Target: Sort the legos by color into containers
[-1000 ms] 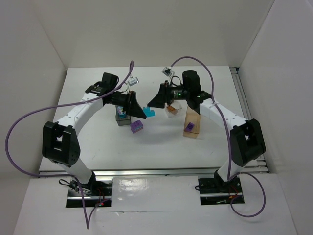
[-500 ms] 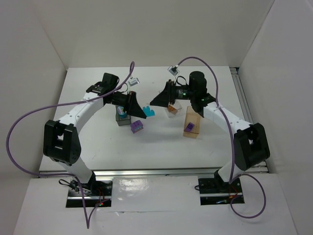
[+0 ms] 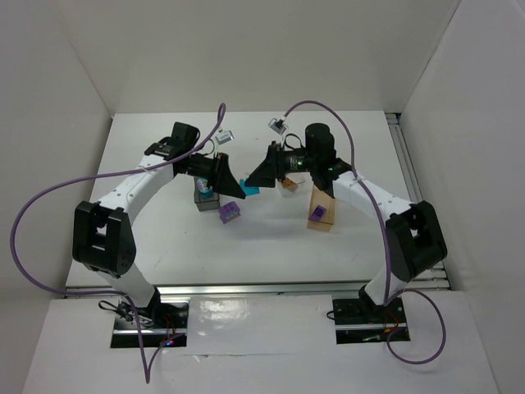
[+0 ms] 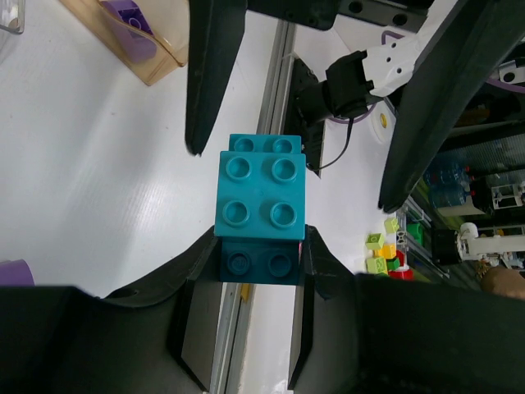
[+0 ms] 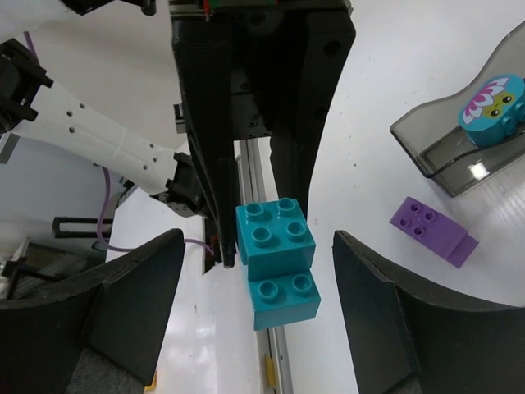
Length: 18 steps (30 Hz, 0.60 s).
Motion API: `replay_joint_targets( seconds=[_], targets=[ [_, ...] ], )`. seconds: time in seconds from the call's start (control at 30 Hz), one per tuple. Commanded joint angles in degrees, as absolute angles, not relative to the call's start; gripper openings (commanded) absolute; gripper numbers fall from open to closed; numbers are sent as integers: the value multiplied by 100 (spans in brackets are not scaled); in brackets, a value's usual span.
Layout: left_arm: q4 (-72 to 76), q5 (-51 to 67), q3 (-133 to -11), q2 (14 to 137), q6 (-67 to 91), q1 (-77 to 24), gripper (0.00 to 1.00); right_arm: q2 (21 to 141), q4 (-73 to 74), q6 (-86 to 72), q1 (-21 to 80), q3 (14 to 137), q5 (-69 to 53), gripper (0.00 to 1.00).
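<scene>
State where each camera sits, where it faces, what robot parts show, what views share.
Top external: above and behind the robot, looking down on the table; left arm and right arm show.
Left wrist: on its arm, faces the right gripper; own left gripper at bottom.
Right wrist: on its arm, faces the left gripper; own fingers at sides.
All share the cyan brick in the left gripper.

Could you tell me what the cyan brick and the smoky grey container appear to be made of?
Cyan brick: likely hard moulded plastic, smooth, slightly glossy, crisp studs. Smoky grey container: probably tinted see-through plastic, glossy; glare on its wall.
</scene>
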<state>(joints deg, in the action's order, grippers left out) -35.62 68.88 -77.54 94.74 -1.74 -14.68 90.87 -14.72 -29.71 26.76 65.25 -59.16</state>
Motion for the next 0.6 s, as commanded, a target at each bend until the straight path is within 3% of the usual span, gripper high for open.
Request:
replay_joint_targets(
  seconds=[0.0,0.2,0.23,0.47,0.57],
  targets=[
    [-3507,7066,-7963,9501,-396,-1459,0,9245,-1362,-2777,2760,6803,-6012,80],
    [-3507,7119,-7963,9448,-448,-1459,0,9246,-1608,-2830,2813,6750,-6073,63],
    [-3507,7119,-7963,9448,-448,-1459,0,9298,-1608,-2882,2813,6750,-6073,56],
    [-3507,7119,-7963,9448,-448,-1459,0,9299,-2091,-3014,2813,6575,-6495,32],
    [-3507,7058,-7963,9448,-448,-1459,0,9053,-1541,-2752,2813,6574,-5865,24]
  ],
)
